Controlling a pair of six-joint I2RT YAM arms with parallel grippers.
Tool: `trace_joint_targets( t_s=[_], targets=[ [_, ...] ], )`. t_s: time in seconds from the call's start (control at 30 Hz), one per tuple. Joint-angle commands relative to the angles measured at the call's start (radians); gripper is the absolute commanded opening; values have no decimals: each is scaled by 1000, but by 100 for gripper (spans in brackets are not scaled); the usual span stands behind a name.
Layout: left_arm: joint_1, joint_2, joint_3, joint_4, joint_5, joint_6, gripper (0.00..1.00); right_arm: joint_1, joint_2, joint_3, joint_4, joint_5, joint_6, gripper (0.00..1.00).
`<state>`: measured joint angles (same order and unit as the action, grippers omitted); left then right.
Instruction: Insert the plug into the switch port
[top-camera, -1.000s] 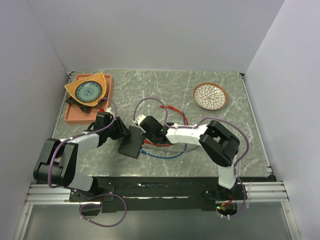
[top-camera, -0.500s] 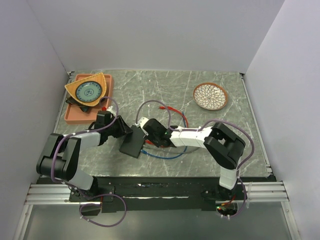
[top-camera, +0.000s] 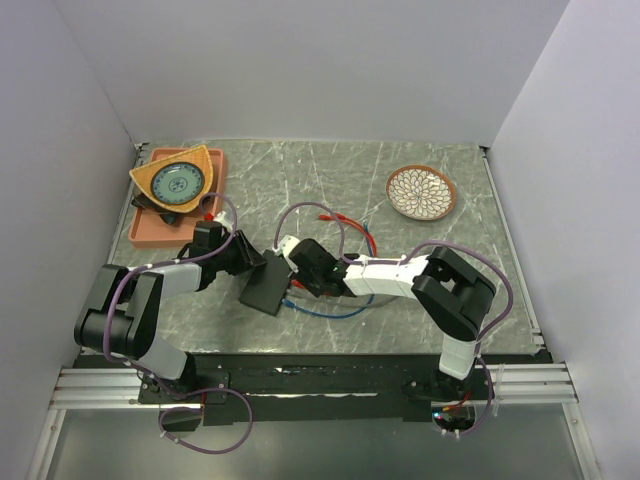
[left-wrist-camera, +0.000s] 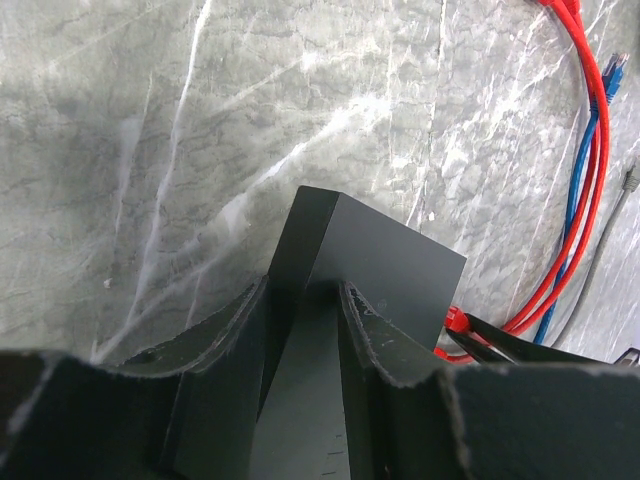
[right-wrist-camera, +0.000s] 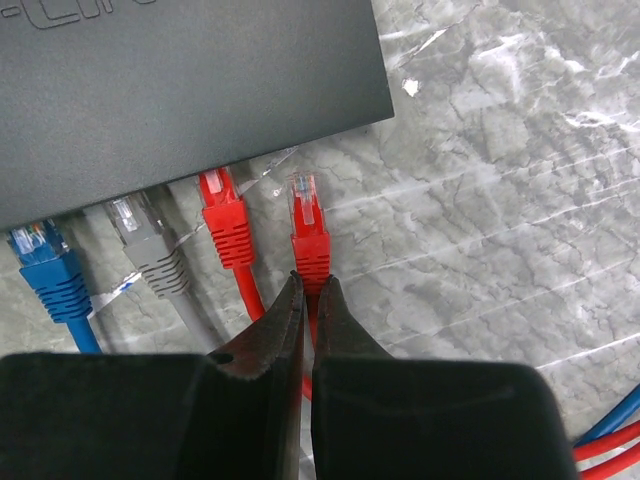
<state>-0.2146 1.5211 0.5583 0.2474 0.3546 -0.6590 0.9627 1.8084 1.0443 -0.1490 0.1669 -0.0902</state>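
Observation:
The switch (top-camera: 266, 285) is a flat black box on the marble table; it also shows in the right wrist view (right-wrist-camera: 180, 90). My left gripper (left-wrist-camera: 305, 290) is shut on the box's edge (left-wrist-camera: 385, 265) and shows in the top view (top-camera: 252, 262). My right gripper (right-wrist-camera: 311, 282) is shut on a red cable just behind its red plug (right-wrist-camera: 308, 225). The plug's tip lies on the table just short of the box's long edge, near its corner. A blue (right-wrist-camera: 48, 262), a grey (right-wrist-camera: 142, 238) and another red plug (right-wrist-camera: 224, 215) reach under that edge. The ports themselves are hidden.
Red and blue cables (top-camera: 335, 300) loop on the table to the right of the switch. An orange tray with a patterned plate (top-camera: 178, 182) stands at the back left. A patterned dish (top-camera: 421, 192) sits at the back right.
My right gripper has moved a little sideways near the switch's edge with the red plug. The left gripper has kept its hold; the box shifted slightly.

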Motion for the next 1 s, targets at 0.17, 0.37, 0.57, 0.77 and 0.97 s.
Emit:
trace_joint_targets(
  t_s=[0.17, 0.37, 0.57, 0.77, 0.97],
  targets=[
    [-5, 22, -18, 12, 18, -2, 37, 5, -21, 28, 55, 31, 35, 0],
    [-5, 21, -21, 15, 24, -2, 37, 5, -3, 51, 54, 22, 33, 0],
    [-5, 21, -28, 19, 35, -5, 36, 5, 19, 71, 57, 25, 41, 0],
    [-6, 31, -28, 27, 49, -8, 36, 7, 42, 91, 58, 13, 44, 0],
    [-6, 30, -26, 24, 46, -5, 35, 11, 37, 86, 72, 6, 30, 0]
  ],
)
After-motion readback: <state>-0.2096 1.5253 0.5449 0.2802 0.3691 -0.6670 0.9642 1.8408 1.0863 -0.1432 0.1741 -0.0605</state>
